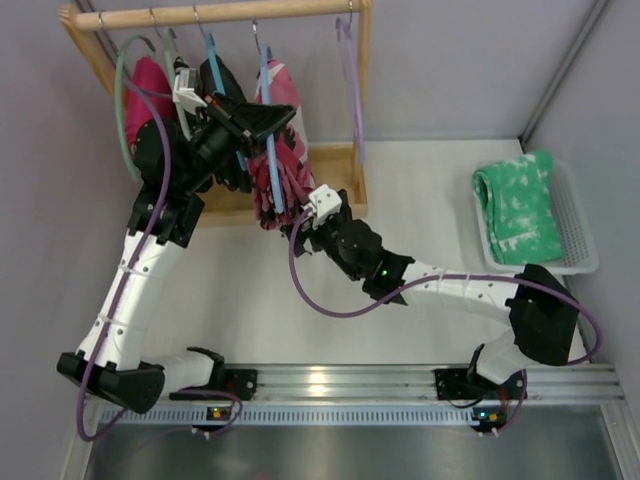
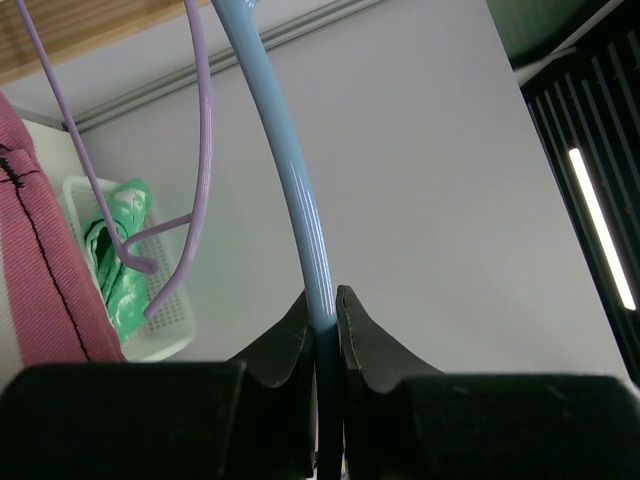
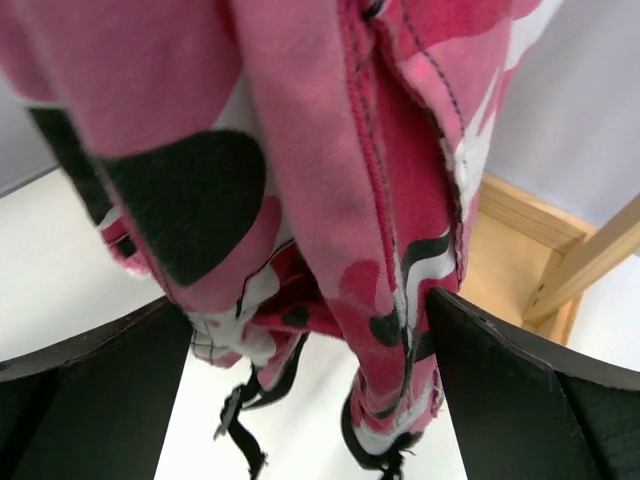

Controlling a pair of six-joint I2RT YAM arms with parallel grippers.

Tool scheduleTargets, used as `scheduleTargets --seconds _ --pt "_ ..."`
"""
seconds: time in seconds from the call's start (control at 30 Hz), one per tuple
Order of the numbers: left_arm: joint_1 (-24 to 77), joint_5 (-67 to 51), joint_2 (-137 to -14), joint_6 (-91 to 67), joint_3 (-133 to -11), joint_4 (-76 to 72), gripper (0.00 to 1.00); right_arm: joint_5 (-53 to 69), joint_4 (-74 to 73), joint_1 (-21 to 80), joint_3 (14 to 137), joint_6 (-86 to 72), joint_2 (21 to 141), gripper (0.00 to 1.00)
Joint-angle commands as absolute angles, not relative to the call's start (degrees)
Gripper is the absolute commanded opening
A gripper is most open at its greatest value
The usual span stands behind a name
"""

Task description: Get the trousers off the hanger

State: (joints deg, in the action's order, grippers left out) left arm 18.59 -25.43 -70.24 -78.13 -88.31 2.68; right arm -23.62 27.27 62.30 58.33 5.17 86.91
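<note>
The camouflage trousers (image 1: 283,98) hang folded over the light-blue hanger (image 1: 265,70) on the wooden rail. My left gripper (image 1: 268,122) is shut on the hanger's arm; in the left wrist view the blue arm (image 2: 300,190) runs down between the closed fingertips of this gripper (image 2: 322,312). My right gripper (image 1: 298,216) is at the trousers' lower end. In the right wrist view it (image 3: 310,340) is open wide, with the hanging trousers (image 3: 330,200) between its two fingers (image 3: 530,390). Black cords (image 3: 245,420) dangle below. The hanger's top is hidden from the right wrist view.
The wooden rack (image 1: 230,12) also carries teal-green hangers (image 1: 125,100), a magenta garment (image 1: 150,80), a black garment (image 1: 213,78) and a bare lilac hanger (image 1: 352,80), which also shows in the left wrist view (image 2: 203,150). A white basket (image 1: 578,215) with a green cloth (image 1: 515,205) stands at the right.
</note>
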Motion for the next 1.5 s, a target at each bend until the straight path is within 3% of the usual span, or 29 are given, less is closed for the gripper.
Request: scheduleTargets --seconds 0.0,0.87,1.23,1.33,1.37,1.43,1.47 --pt "18.9 -24.26 -68.64 -79.54 -93.69 -11.34 0.0 -25.66 27.51 60.38 62.57 3.17 87.62 0.99" --pt "18.81 -23.12 -68.11 -79.89 -91.58 -11.25 0.0 -17.93 26.19 60.38 72.16 -2.2 89.65 0.99" --pt "18.9 -23.2 -67.85 -79.89 -91.41 -11.34 0.0 -21.71 25.31 59.24 74.87 -3.34 91.58 0.98" --pt "18.9 -23.2 -67.41 -79.8 -90.53 -11.34 0.0 -22.15 25.14 58.54 75.85 -3.87 90.97 0.78" --pt "18.81 -23.12 -67.41 -79.72 -90.35 -11.25 0.0 -21.54 25.14 58.54 75.76 -3.69 90.53 0.58" --pt "18.81 -23.2 -67.24 -79.45 -89.83 -11.34 0.0 -20.4 25.22 58.45 75.06 -3.43 88.95 0.33" --pt "18.9 -23.2 -67.24 -79.37 -89.65 -11.25 0.0 -19.26 25.14 58.45 74.71 -3.17 88.25 0.27"
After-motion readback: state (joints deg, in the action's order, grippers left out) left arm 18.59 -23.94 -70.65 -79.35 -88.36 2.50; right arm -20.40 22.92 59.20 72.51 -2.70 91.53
